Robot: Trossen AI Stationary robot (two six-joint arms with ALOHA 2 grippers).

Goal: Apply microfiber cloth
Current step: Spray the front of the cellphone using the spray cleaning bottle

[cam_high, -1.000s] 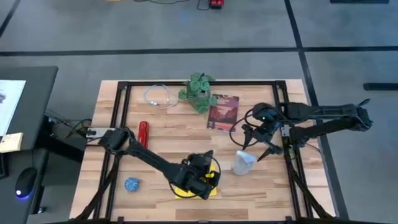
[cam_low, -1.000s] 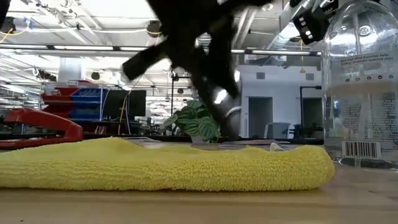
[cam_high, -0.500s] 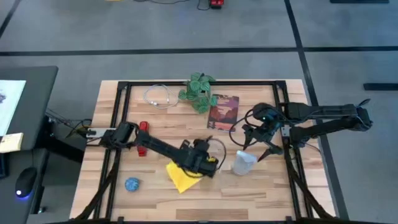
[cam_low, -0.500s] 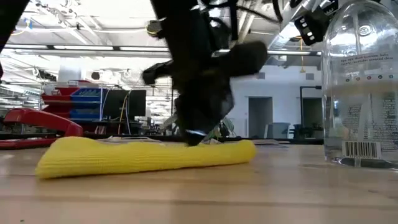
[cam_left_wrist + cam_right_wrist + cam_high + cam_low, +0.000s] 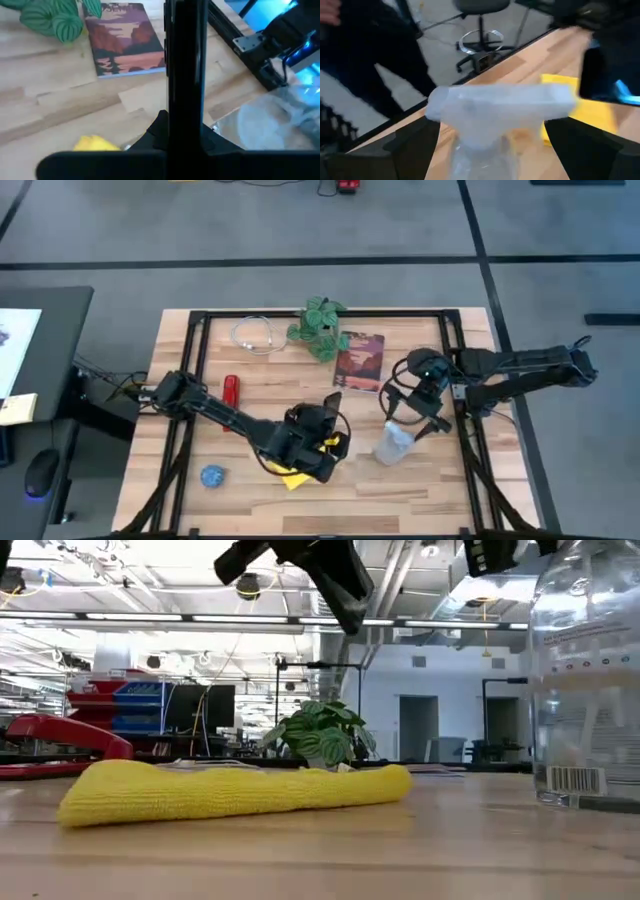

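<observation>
Though partly hidden overhead, microfiber cloth (image 5: 235, 790) lies flat.

On the worktop (image 5: 430, 480), the microfiber cloth (image 5: 297, 472) lies near the front edge, a little left of centre, with the left end effector (image 5: 312, 452) above it. A small ball (image 5: 211, 476) sits left of the cloth. A stapler (image 5: 231, 392) lies farther back on the left, and a cable loop (image 5: 256, 335) lies behind that, near the back edge. A potted plant (image 5: 320, 327) stands at back centre, with a book (image 5: 359, 361) just to its right. A spray bottle (image 5: 392, 444) stands right of the cloth, under the right end effector (image 5: 408, 418).
</observation>
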